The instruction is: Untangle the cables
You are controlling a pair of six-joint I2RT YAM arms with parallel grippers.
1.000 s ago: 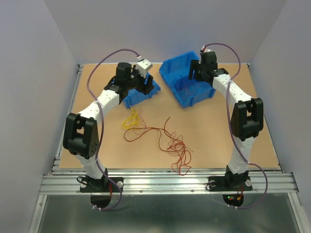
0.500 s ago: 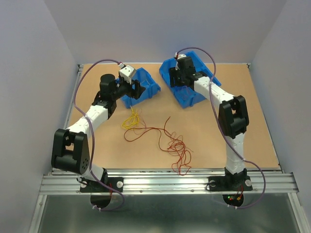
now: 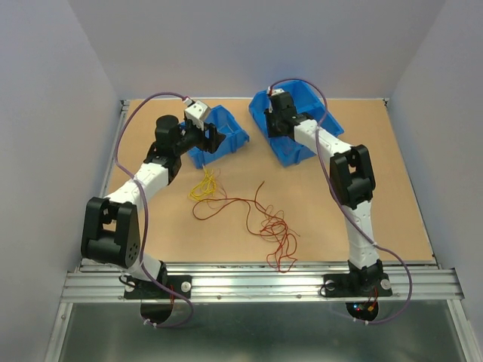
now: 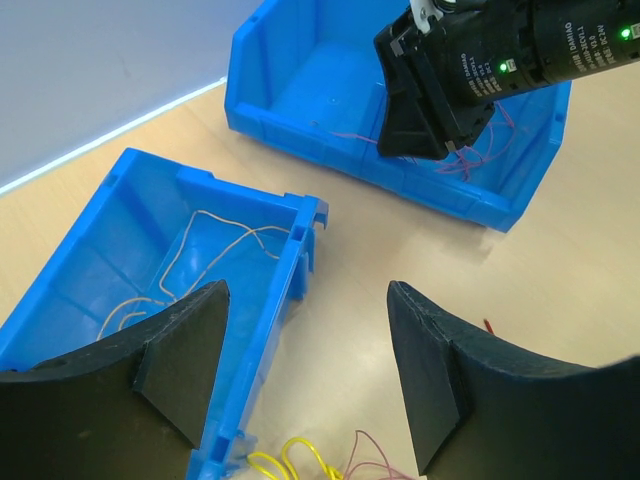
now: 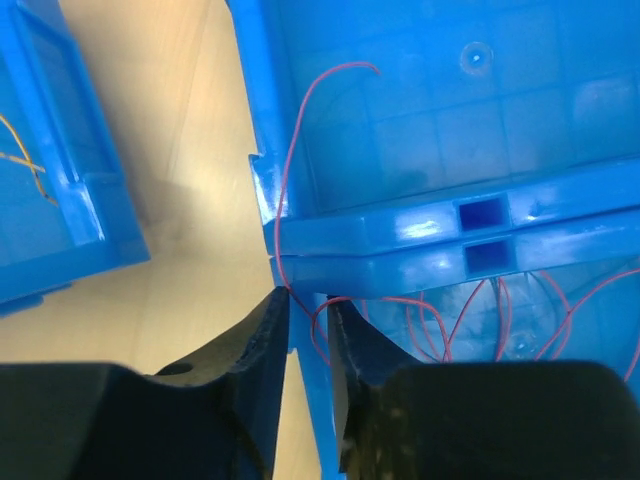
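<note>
Here, left end effector (image 4: 305, 300) gapes empty; right end effector (image 5: 306, 300) stands barely open astride one red cable (image 5: 281, 180).

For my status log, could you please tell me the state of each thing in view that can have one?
Small blue plastic bin: holds pale yellow wire.
Large blue plastic bin: holds thin red wires.
Left gripper: open, empty.
Right gripper: jaws nearly together, tips at a thin red wire on the large bin's wall; grip uncertain.
Loose red and yellow wires on the table: tangled.
</note>
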